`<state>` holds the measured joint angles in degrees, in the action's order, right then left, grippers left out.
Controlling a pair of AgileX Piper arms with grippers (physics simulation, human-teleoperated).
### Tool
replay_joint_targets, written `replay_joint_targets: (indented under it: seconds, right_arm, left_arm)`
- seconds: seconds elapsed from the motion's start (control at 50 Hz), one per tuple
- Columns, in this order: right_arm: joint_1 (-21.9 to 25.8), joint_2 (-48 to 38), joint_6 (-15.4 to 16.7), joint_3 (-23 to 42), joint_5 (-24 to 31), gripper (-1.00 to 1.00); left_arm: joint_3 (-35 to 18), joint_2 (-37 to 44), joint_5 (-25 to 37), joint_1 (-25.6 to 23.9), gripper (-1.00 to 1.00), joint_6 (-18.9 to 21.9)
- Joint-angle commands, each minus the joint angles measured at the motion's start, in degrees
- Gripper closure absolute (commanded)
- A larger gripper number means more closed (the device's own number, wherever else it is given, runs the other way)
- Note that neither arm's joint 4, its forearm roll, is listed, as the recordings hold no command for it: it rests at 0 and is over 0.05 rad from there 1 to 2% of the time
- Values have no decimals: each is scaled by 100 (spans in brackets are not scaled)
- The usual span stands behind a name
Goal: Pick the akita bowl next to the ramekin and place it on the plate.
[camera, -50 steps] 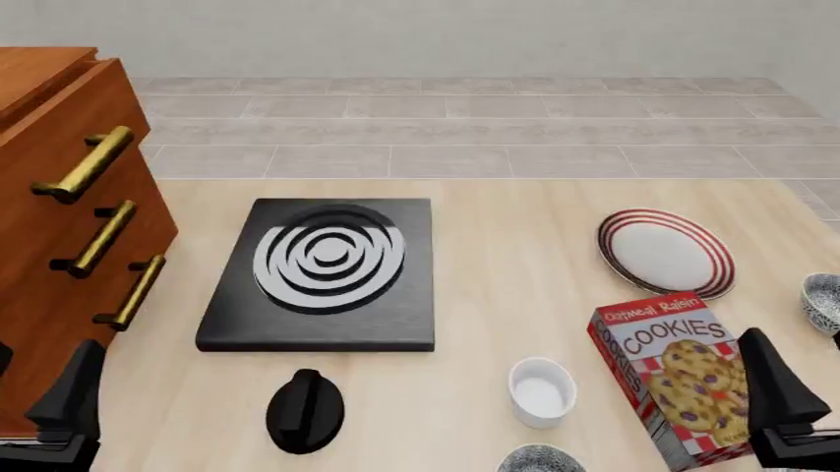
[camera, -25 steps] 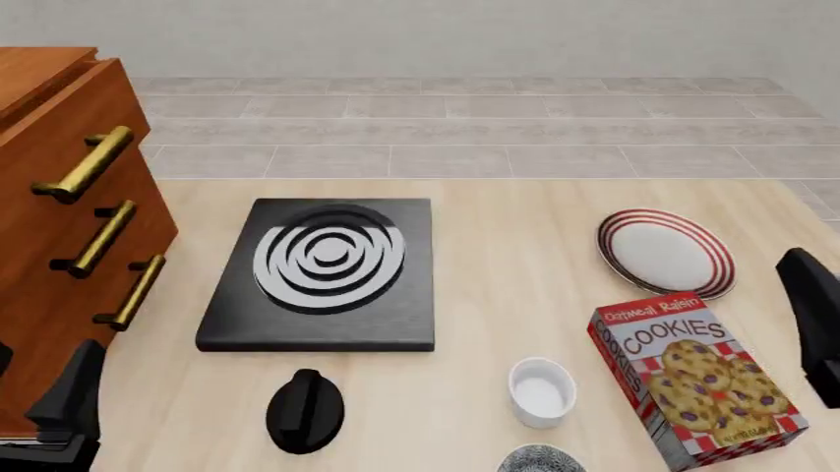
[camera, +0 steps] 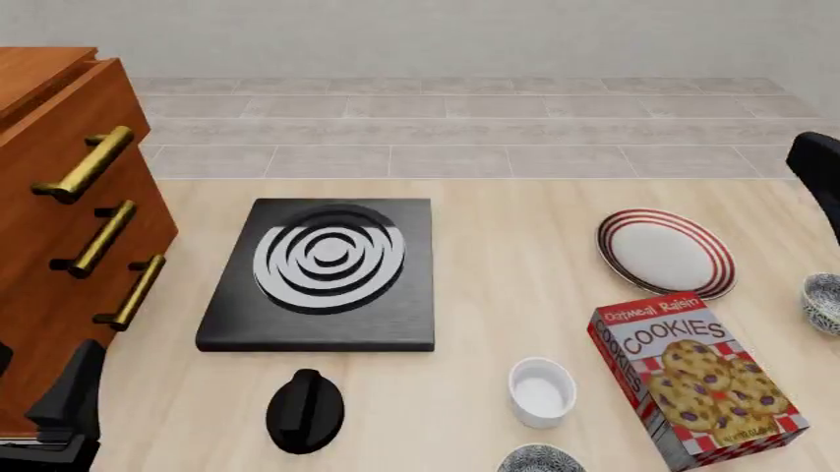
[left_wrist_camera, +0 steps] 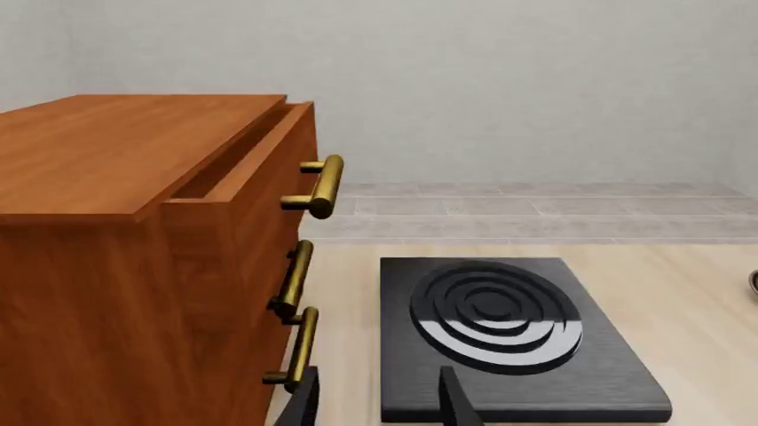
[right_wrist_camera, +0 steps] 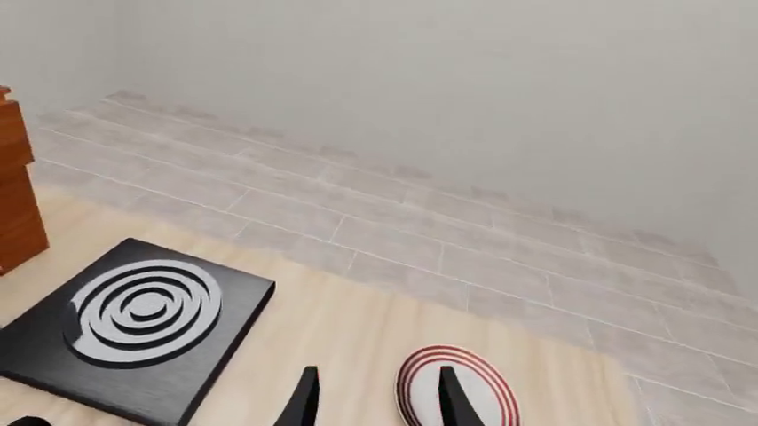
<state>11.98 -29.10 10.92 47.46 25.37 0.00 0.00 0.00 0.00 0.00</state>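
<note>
Having swung up and away within the last second: right arm (camera: 819, 169), from low beside the cookies box (camera: 697, 380) to the far right edge of the front view, level with the table's back edge. Uncovering the second speckled bowl (camera: 823, 302) at the right edge again. Right gripper (right_wrist_camera: 376, 401) now looking out over the plate (right_wrist_camera: 460, 387) and the black burner slab (right_wrist_camera: 133, 321) – fingers standing apart, nothing between them. Meaning for the task, as a judgement: no pick started yet, and moving away from the target rather than toward it, so a whole reach back toward the near edge probably needed.

Left gripper (left_wrist_camera: 379, 406) parked low by the wooden drawer cabinet (left_wrist_camera: 154, 257), fingers parted too, holding nothing.

Locating the akita bowl (camera: 540, 459): sitting at the very near edge of the table, just beside the ramekin (camera: 542, 390) on its near side, well apart from the plate (camera: 666, 253). Being cut off by the bottom of the front view – only the far part of the rim showing, absent from both wrist views.

Orientation: appearing upright, mouth facing up as far as the visible rim suggests. Being round, offering no long axis – any approach angle around the rim looking equal, with the ramekin and cookies box crowding the far and right sides.
</note>
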Motion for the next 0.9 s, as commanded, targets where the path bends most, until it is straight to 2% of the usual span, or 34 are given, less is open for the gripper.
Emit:
replay_joint_targets:
  seconds: [0.02,0.08,0.12,0.26,0.38,0.46,0.5,0.58,0.64,0.66,0.7,0.74,0.76,0.9]
  right_arm:
    - [279,-652,668,1179,812,-100]
    - [300,-793,762,1497,1037,-100]
    - [371,-922,693,1697,1194,-100]
    - [629,-1211,758,1640,1379,-100]
    - [945,-1551,204,1797,1743,-100]
    - [917,-1638,353,1853,1974,-100]
    - [980,-1749,200,1928,2127,-100]
    - [1034,-1831,132,1999,2267,-100]
    - [1113,-1941,-91,2107,2448,-100]
    - [1108,-1966,-44,2123,2507,-100]
    - [1181,-2021,-280,2225,2600,-100]
    - [1198,-2047,-273,2263,2650,-100]
    - [1263,-2079,-420,2290,2692,-100]
    - [1356,-2113,-732,2106,2891,-100]
  left_arm:
    - [0,0,0,0,-100,0]
    - [0,0,0,0,-100,0]
    - [0,0,0,0,-100,0]
    - [0,0,0,0,-100,0]
    - [0,0,0,0,-100,0]
    - [0,0,0,0,-100,0]
    - [0,0,0,0,-100,0]
    - [0,0,0,0,-100,0]
    - [0,0,0,0,-100,0]
    - [0,0,0,0,-100,0]
    - [0,0,0,0,-100,0]
    - [0,0,0,0,-100,0]
    - [0,0,0,0,-100,0]
    - [0,0,0,0,-100,0]
